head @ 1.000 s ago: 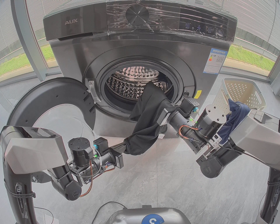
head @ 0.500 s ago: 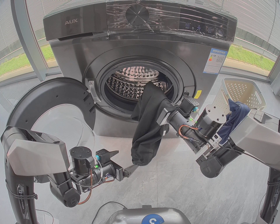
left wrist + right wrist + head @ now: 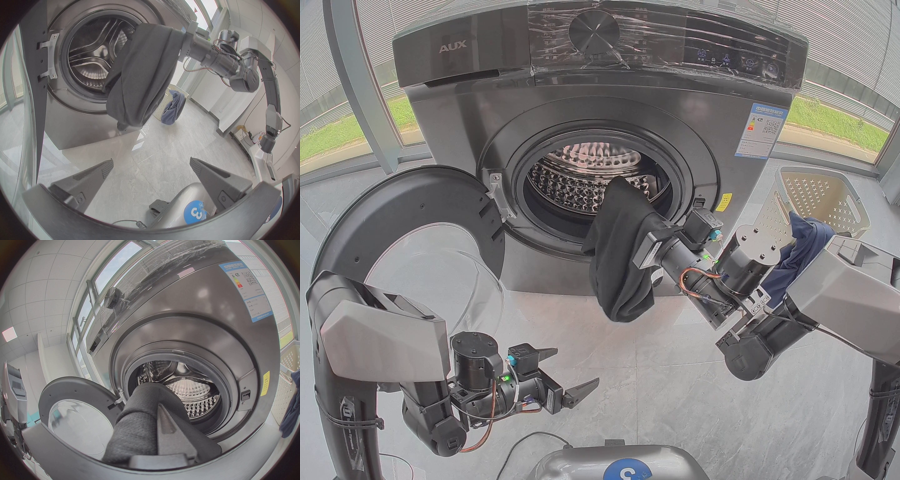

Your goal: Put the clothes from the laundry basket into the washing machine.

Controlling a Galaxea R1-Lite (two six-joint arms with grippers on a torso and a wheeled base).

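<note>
A black garment (image 3: 622, 256) hangs from my right gripper (image 3: 626, 217), which is shut on it right at the lower lip of the washing machine's open drum (image 3: 590, 178). The cloth's top lies against the opening and its lower end dangles free above the floor. In the right wrist view the garment (image 3: 140, 424) drapes over one finger (image 3: 172, 430) in front of the drum (image 3: 181, 390). My left gripper (image 3: 572, 374) is open and holds nothing, low over the floor and well below the garment (image 3: 140, 72). A dark blue garment (image 3: 800, 253) hangs over the laundry basket (image 3: 831, 187) at the right.
The round washer door (image 3: 406, 219) stands swung open to the left, above my left arm. Grey tiled floor (image 3: 650, 375) stretches in front of the machine. The basket (image 3: 163, 104) sits beside the machine's right side, behind my right arm.
My left gripper let go of the garment's lower end, opened, and dropped back towards the floor. The garment swung to hang straight from the right gripper, which edged towards the drum.
</note>
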